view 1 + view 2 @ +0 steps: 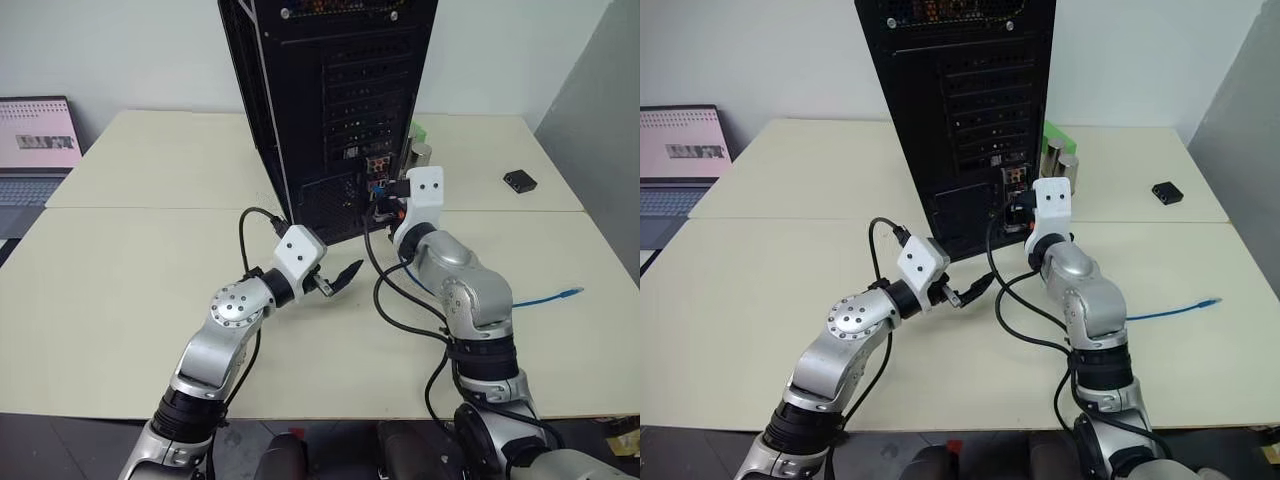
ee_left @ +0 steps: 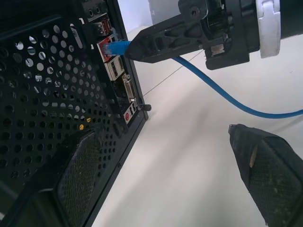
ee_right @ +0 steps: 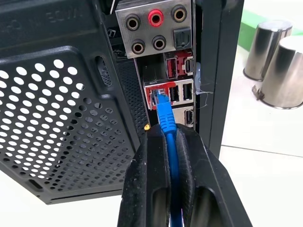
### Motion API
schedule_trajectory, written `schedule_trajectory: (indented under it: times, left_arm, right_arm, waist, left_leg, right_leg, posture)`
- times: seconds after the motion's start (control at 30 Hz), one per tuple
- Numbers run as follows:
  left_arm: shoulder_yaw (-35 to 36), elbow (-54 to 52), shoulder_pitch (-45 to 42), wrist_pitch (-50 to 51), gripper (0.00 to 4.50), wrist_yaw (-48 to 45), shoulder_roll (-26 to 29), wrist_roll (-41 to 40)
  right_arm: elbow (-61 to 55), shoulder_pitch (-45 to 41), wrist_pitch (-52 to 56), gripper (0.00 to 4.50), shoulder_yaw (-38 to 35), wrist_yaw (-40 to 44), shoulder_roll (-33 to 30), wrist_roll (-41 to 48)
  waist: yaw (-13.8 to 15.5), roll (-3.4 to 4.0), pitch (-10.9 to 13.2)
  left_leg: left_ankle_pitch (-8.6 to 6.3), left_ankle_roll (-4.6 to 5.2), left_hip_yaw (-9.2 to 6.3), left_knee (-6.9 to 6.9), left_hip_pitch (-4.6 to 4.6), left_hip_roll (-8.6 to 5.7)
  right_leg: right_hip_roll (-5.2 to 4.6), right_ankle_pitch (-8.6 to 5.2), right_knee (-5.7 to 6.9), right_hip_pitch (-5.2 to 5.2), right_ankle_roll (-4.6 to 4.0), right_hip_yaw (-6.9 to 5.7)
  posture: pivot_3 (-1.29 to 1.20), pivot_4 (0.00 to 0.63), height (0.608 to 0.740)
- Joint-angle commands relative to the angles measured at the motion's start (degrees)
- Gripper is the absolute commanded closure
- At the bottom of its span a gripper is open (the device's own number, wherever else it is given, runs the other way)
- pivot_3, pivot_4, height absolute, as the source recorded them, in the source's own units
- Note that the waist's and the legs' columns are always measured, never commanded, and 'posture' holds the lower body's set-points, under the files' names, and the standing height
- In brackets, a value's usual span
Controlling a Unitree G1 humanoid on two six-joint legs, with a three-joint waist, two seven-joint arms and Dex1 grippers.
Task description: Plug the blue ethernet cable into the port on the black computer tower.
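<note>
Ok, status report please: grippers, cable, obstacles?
Right gripper shut on blue ethernet cable, plug at the port of black computer tower. Left gripper open, idle. Nothing blocking.

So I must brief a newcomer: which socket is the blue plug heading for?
Start at the tall black computer tower, on its rear connector strip under the round audio jacks. The port is the squarish red-rimmed socket beside the slim USB slots, with the blue ethernet cable plug at its mouth.

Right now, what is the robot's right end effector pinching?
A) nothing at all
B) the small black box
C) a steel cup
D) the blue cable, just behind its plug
D: in the right wrist view the right end effector is shut on the blue ethernet cable, whose plug tip sits at the port on the black computer tower.
</note>
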Motion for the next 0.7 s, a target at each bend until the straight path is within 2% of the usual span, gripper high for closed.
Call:
schedule_trajectory:
  times: [0.03,0.47,0.7]
  left_arm:
    - [0.0,-0.8,-0.7,-1.3,0.03,0.2,-0.6,0.6]
    - [0.3,-0.1,-0.8,-1.4,0.03,0.5,-1.8,1.4]
    - [0.6,-0.2,-0.5,-1.2,0.03,0.6,-2.2,1.2]
  right_arm:
    - [-0.5,-3.3,0.3,4.5,-0.3,0.8,0.3,1.1]
    - [3.5,-7.3,-0.4,4.5,0.3,2.5,0.6,0.8]
    - [3.4,-6.4,-1.4,4.5,1.0,4.6,-1.1,0.2]
  waist:
    - [-0.2,0.01,0.0]
    - [-1.5,0.01,0.0]
    - [-2.1,0.01,0.0]
  left_leg:
    - [0.0,0.0,0.0,0.0,0.0,0.0]
    - [0.0,0.01,0.08,0.01,0.03,0.02]
    - [0.0,0.01,0.07,0.0,0.02,0.04]
  right_leg:
    - [0.0,0.0,0.0,0.0,0.0,0.0]
    - [0.02,0.0,0.02,-0.03,0.0,0.1]
    - [0.04,0.0,0.02,-0.04,0.0,0.11]
  posture:
    - [0.0,0.15,0.74]
    - [0.0,0.15,0.74]
    - [0.0,0.15,0.74]
